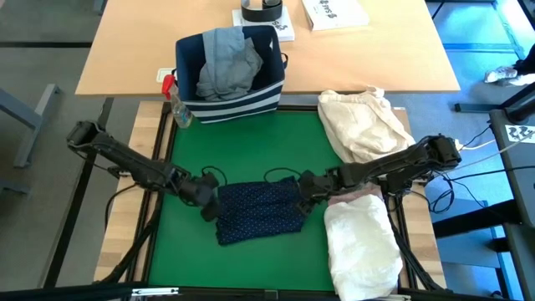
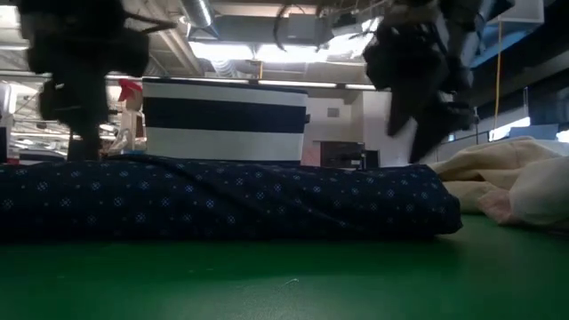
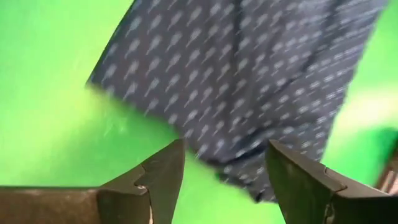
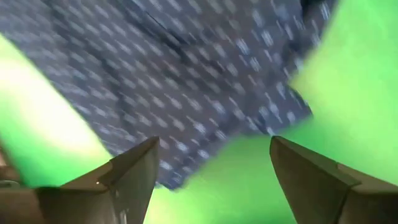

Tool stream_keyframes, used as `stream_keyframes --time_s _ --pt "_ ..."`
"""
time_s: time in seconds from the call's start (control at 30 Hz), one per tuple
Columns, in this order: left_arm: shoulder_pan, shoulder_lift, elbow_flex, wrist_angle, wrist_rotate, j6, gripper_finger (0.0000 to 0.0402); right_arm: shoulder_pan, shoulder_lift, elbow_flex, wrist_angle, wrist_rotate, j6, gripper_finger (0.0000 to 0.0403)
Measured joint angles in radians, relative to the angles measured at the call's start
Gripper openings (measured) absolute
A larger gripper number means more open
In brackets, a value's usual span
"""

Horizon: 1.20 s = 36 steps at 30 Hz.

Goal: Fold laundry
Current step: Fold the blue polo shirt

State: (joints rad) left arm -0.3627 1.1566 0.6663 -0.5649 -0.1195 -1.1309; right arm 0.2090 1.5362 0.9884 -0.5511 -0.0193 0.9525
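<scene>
Folded navy dotted shirt (image 2: 222,200) on green mat (image 1: 251,150), parted left gripper (image 1: 207,201), right gripper (image 1: 306,189) flanking, clear

We saw the navy dotted shirt (image 1: 257,211) lying folded at the lower centre of the green mat (image 1: 242,150). The left end effector (image 1: 206,201) sat at the shirt's left edge, the right end effector (image 1: 305,191) at its right edge. A white shirt (image 1: 359,247) lay at the lower right, with a pale pink top (image 1: 361,195) showing just above it. The cream cloth bundle (image 1: 359,121) lay at the mat's upper right. At upper centre, the striped bin (image 1: 234,99) held grey jeans (image 1: 226,65).
</scene>
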Motion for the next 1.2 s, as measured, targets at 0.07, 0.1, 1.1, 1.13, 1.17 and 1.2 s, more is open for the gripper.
stream_keyframes --time_s 0.07,0.1,1.1,1.13,1.17,1.2 --pt "-0.047 -0.002 -0.031 -0.005 -0.021 -0.084 0.0218 0.001 0.002 -0.024 0.009 -0.016 0.021 0.0304" --pt "-0.067 -0.002 -0.047 0.007 -0.026 -0.123 0.0218 0.000 0.002 -0.036 0.033 -0.037 0.035 0.0303" --pt "-0.203 0.003 -0.174 0.094 -0.119 -0.369 0.0218 0.000 0.126 -0.323 0.675 0.039 0.357 0.0298" --pt "-0.203 0.003 -0.174 0.099 -0.122 -0.374 0.0218 0.000 0.131 -0.323 0.691 0.039 0.349 0.0298" --pt "-0.203 0.003 -0.174 0.114 -0.123 -0.378 0.0218 0.000 0.132 -0.323 0.699 0.040 0.344 0.0298" --pt "-0.204 0.003 -0.174 0.131 -0.123 -0.379 0.0218 0.000 0.133 -0.323 0.704 0.044 0.339 0.0298"
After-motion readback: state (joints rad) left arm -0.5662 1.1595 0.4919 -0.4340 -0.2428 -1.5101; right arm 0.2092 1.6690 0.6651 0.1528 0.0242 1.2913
